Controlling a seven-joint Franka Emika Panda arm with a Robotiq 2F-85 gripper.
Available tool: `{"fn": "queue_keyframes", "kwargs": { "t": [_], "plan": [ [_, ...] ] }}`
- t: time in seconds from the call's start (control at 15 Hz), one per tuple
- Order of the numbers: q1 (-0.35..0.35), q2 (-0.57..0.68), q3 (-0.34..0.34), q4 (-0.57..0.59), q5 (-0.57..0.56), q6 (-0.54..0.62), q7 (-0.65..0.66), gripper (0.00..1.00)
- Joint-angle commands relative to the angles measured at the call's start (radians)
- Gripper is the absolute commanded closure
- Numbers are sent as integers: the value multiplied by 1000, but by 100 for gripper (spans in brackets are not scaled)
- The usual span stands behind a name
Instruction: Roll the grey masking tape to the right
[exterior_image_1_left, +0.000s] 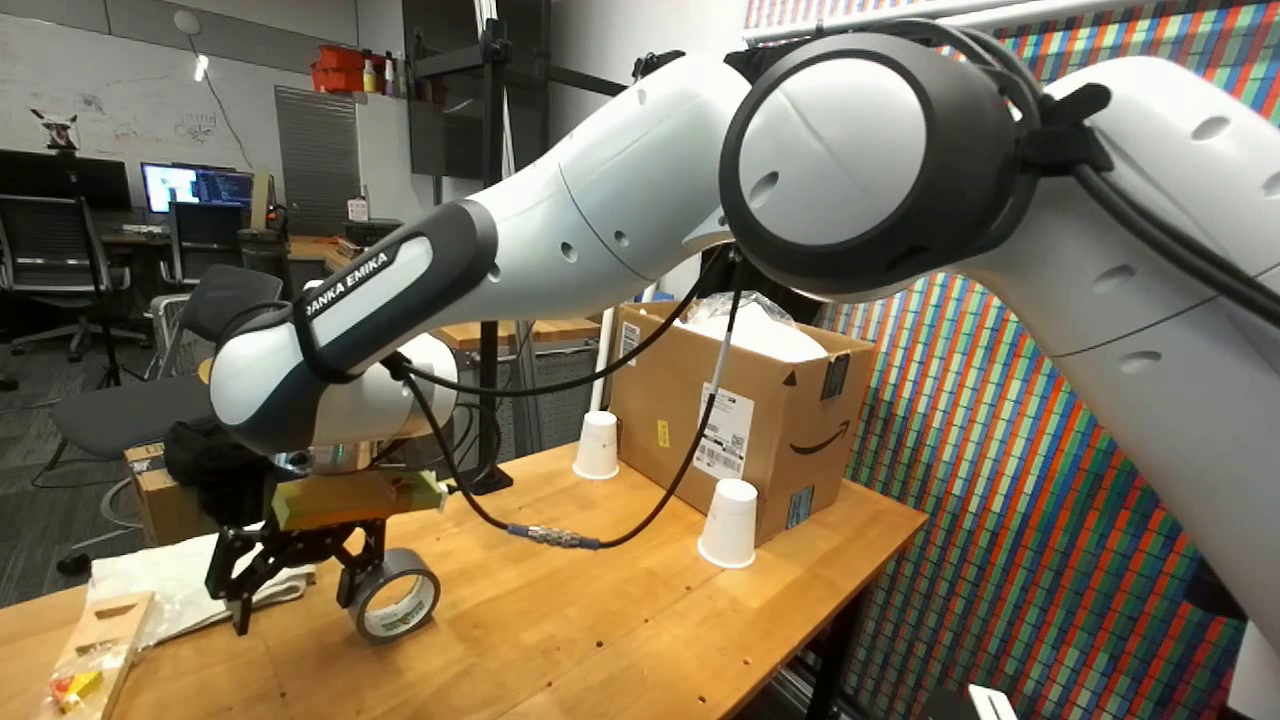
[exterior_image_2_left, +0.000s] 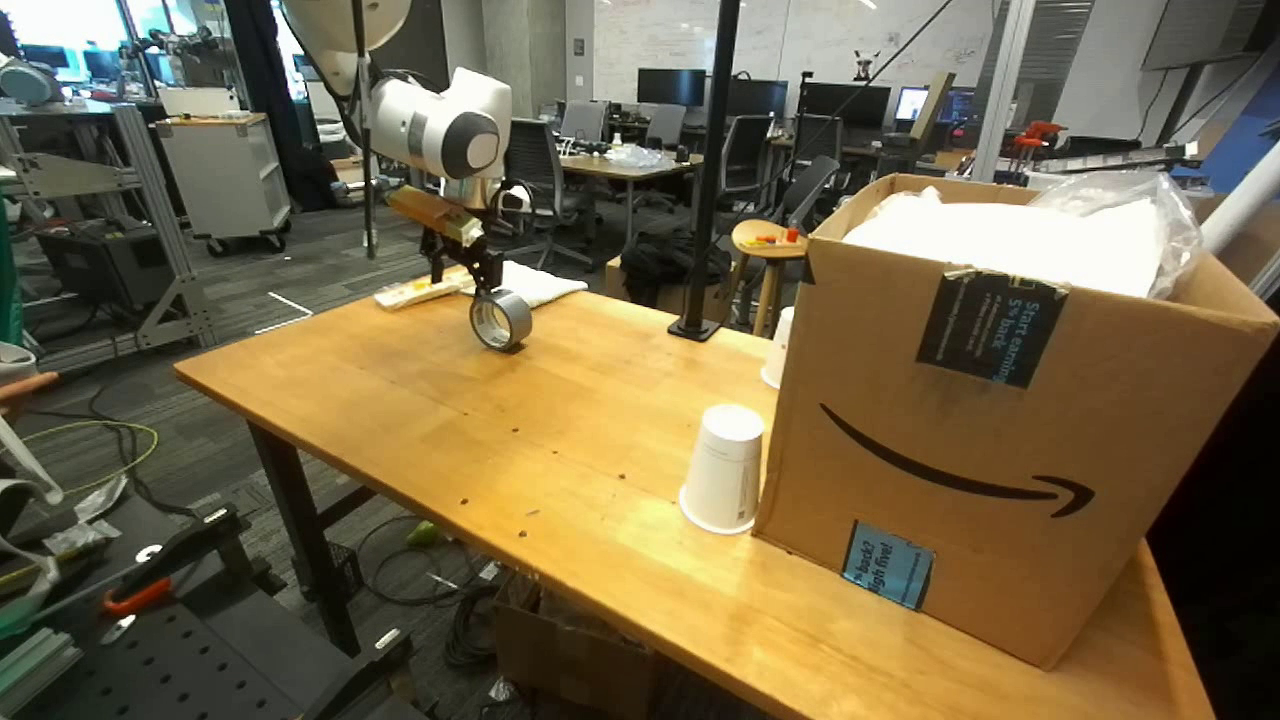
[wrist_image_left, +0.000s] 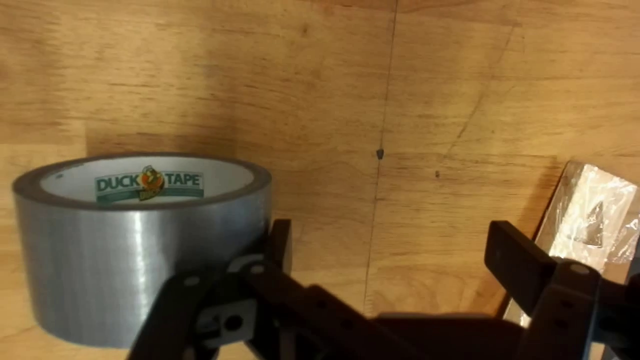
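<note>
- Light-brown wooden table (exterior_image_1_left: 600, 600) lies beneath your jointed white-and-grey arm (exterior_image_1_left: 600, 200), bent down at the wrist.
- Your black two-fingered gripper (wrist_image_left: 395, 245) points down, its fingers well apart.
- Silver-grey hollow tape roll (wrist_image_left: 125, 265) stands on its edge, just outside one finger.

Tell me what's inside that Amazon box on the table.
In both exterior views, white material and crumpled clear plastic show at the top of the open Amazon box. They and its sides cover anything deeper, so that cannot be seen.
</note>
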Motion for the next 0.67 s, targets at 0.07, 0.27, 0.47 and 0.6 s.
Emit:
{"fn": "queue_keyframes", "kwargs": {
  "t": [0.07,0.27,0.47,0.6],
  "plan": [
    [-3,-107,-25,-84,-3,-2,-34,0],
    [1,-150,-44,-102,-22,-9,-44,0],
    [2,-184,-54,-121,-40,-13,-58,0],
    [0,-197,-51,-135,-36,-7,-66,0]
  ]
}}
